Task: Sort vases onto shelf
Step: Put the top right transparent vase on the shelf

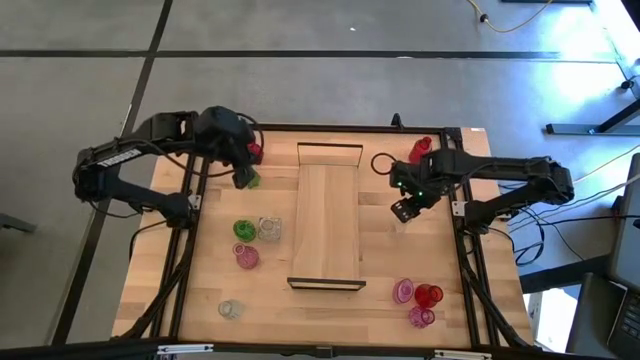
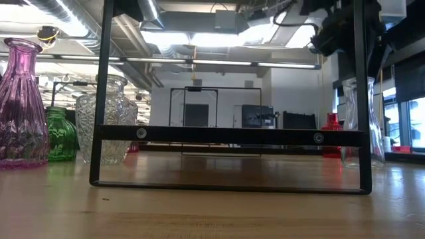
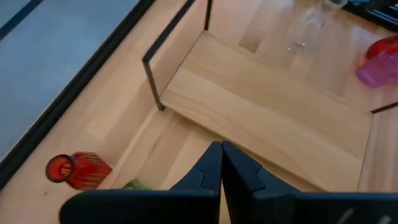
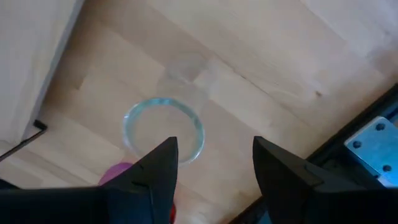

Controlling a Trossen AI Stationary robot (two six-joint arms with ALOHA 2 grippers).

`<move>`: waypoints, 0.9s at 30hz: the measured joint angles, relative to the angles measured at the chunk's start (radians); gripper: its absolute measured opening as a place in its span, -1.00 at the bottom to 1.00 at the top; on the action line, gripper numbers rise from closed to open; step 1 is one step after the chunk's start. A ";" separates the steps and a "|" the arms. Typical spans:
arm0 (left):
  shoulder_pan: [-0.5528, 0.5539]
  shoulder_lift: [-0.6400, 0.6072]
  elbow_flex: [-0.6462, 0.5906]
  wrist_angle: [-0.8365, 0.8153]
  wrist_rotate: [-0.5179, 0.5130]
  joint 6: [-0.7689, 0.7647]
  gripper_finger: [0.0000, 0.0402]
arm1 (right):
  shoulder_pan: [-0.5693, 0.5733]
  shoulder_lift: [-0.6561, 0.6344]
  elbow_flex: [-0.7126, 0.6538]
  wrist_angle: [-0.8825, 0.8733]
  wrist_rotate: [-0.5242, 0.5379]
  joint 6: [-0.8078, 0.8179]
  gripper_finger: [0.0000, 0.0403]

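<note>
Two grippers up: right gripper partly open above clear vase, centre-right; left gripper clenched empty, upper left.

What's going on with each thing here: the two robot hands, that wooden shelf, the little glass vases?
Left hand: shut, holding nothing, near the shelf's far end.
Right hand: open, above a clear vase.
Shelf: bare, no vases on it.
Pink vase: upright on the table.

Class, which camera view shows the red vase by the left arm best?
The left wrist view: the red vase stands upright, unobstructed. The high view shows only a red sliver beside the left gripper. The other views don't show it.
</note>
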 joint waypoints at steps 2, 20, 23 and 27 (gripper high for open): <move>0.011 0.000 0.000 0.000 0.002 0.000 -1.00 | 0.000 0.001 -0.024 0.024 -0.003 -0.001 -0.06; 0.031 0.000 0.000 0.031 0.010 0.009 -1.00 | -0.004 0.002 -0.071 0.137 -0.108 -0.102 -0.94; 0.031 0.000 0.000 0.031 0.010 0.009 -1.00 | -0.030 0.002 -0.069 0.137 -0.142 -0.108 -0.90; 0.031 0.000 0.000 0.031 0.011 0.009 -1.00 | -0.082 0.002 -0.019 0.136 -0.143 -0.158 -0.98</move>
